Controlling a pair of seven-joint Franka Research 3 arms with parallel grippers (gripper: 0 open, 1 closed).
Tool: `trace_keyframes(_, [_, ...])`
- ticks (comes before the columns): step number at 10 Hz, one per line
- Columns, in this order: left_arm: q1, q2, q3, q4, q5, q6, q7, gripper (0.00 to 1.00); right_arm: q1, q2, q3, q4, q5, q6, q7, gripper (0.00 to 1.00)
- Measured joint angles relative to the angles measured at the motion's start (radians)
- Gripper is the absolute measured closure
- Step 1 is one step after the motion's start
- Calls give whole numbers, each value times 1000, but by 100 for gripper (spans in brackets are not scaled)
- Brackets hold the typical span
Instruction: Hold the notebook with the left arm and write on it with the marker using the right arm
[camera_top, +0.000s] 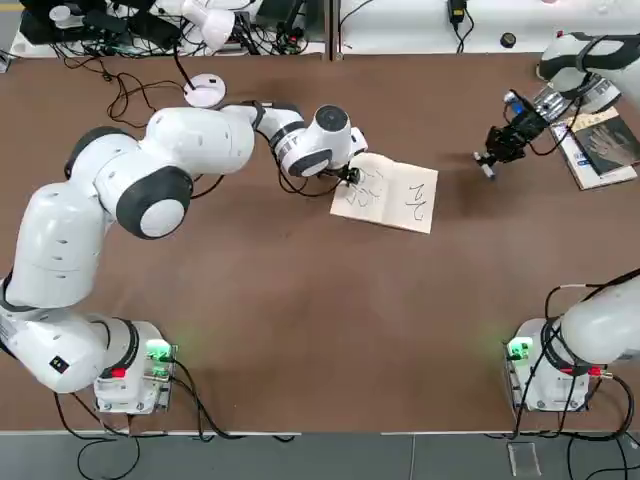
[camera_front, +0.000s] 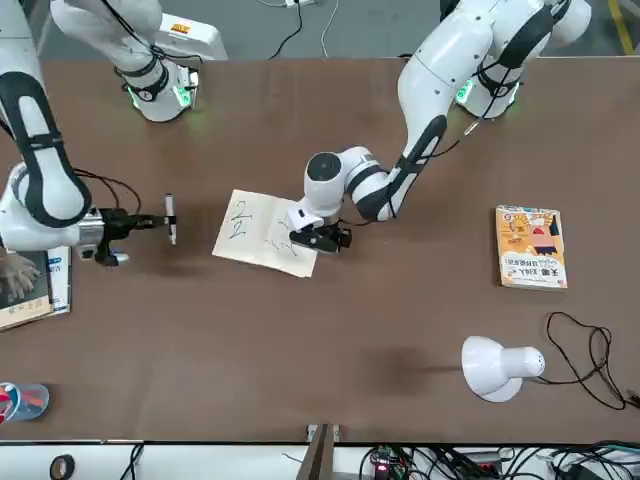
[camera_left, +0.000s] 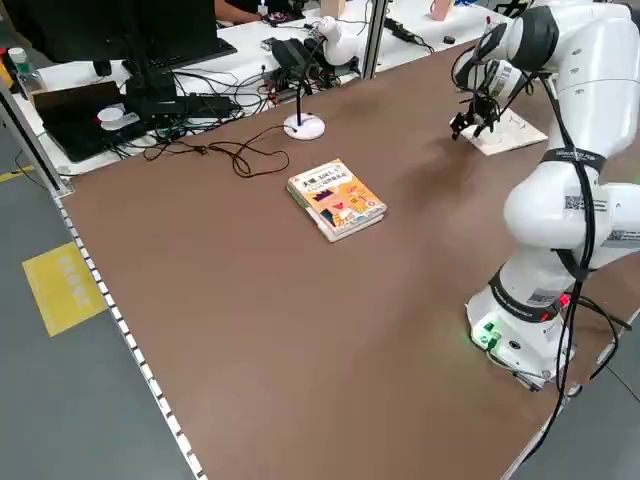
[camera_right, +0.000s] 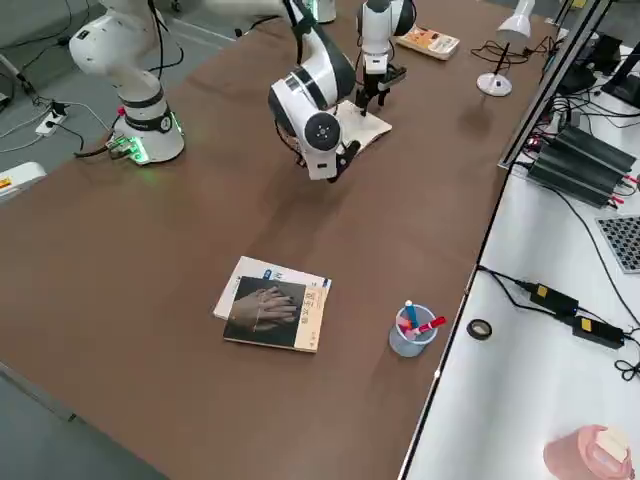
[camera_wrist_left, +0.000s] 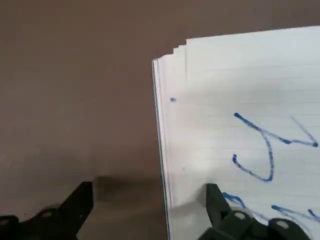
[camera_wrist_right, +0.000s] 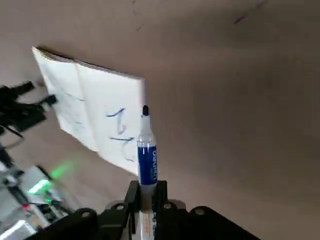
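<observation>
You're looking at a robotics lab: two white arms bolted onto a broad brown table (camera_top: 300, 320), green-lit bases (camera_top: 135, 375) at 7 and 5 o'clock in the top view, a white bench (camera_right: 520, 330) alongside strewn with cables and power bricks, yellow floor marking (camera_left: 65, 290) on grey flooring

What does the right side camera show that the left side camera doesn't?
Only the right side view shows the dark-covered book, the cup of pens and the right hand shut on the marker. Both side views show the left arm's green-lit base. Both show the notebook, the left hand at its edge, the orange book and the desk lamp.
</observation>
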Motion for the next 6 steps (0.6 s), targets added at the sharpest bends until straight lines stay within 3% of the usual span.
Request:
trace_keyframes(3, [7, -9, 5, 21, 0, 5, 0, 0, -29, 7, -14, 6, -81, 118, -84, 83])
trace_keyframes(6, [32, -66, 5, 46, 1, -84, 0, 0, -1, 15, -83, 1, -112, 225, -99, 83])
